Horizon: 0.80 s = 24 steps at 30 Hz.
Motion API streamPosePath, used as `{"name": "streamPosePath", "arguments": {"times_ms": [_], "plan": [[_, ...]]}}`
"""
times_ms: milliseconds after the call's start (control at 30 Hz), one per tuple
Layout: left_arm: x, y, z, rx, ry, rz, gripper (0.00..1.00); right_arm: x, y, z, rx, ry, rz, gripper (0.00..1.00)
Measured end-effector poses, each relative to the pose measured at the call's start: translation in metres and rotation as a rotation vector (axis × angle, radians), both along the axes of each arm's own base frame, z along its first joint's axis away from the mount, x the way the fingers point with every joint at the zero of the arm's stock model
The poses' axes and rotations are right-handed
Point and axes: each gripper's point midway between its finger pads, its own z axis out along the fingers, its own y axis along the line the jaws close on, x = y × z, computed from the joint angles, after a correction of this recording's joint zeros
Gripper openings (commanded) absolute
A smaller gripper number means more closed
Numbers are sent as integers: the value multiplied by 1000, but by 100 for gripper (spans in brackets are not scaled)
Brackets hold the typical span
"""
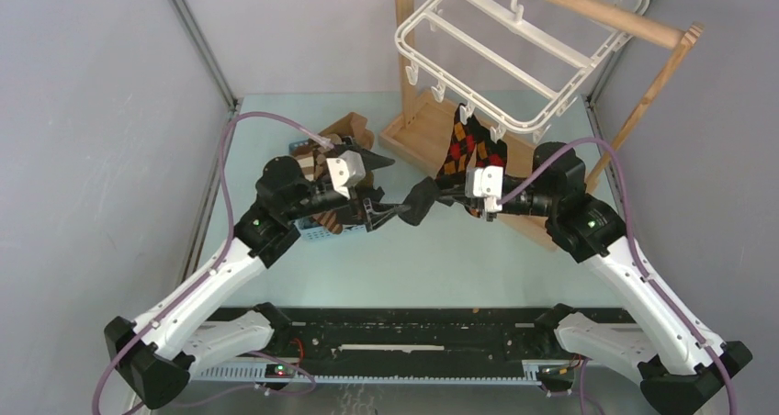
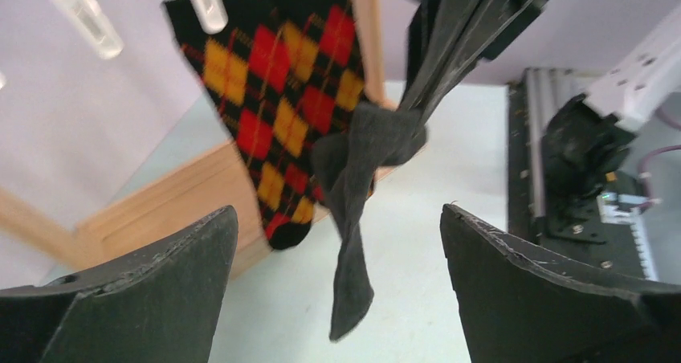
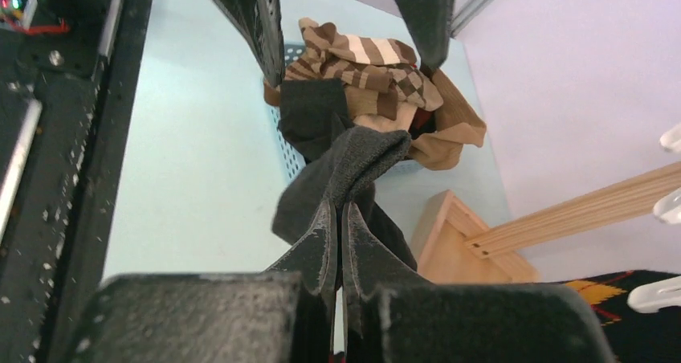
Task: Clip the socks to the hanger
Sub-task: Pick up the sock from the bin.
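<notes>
A plain black sock (image 1: pixel 421 200) hangs in the air between the two arms, with my right gripper (image 1: pixel 441 193) shut on its top end. In the right wrist view the fingers (image 3: pixel 321 242) are pressed together on the bunched black sock (image 3: pixel 349 158). My left gripper (image 1: pixel 386 190) stands wide open just left of it, and the sock's loose tail (image 2: pixel 353 258) dangles just beyond the tips of the spread fingers (image 2: pixel 161 283) without touching them. An argyle sock (image 1: pixel 467 149) hangs from a clip of the white hanger (image 1: pixel 496 57) behind.
A blue basket (image 1: pixel 317 233) with brown striped socks (image 3: pixel 361 62) sits under the left arm. The tan wooden stand (image 1: pixel 418 135) holds the hanger on its rail (image 1: pixel 597 11). Free white clips (image 2: pixel 80 18) hang beside the argyle sock (image 2: pixel 281 98).
</notes>
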Motion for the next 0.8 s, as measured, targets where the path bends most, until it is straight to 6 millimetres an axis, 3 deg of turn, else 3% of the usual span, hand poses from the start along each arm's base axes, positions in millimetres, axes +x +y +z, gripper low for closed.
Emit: {"name": "streamPosePath", "arguments": {"times_ms": [100, 367, 800], "plan": [[-11, -10, 8, -50, 21, -104, 93, -3, -3, 0, -53, -89, 41, 0], [-17, -37, -15, -47, 166, -252, 76, -10, -8, -9, -140, -201, 112, 0], [-34, -53, -18, -53, 234, -343, 75, -10, -9, -12, -140, -170, 104, 0]]}}
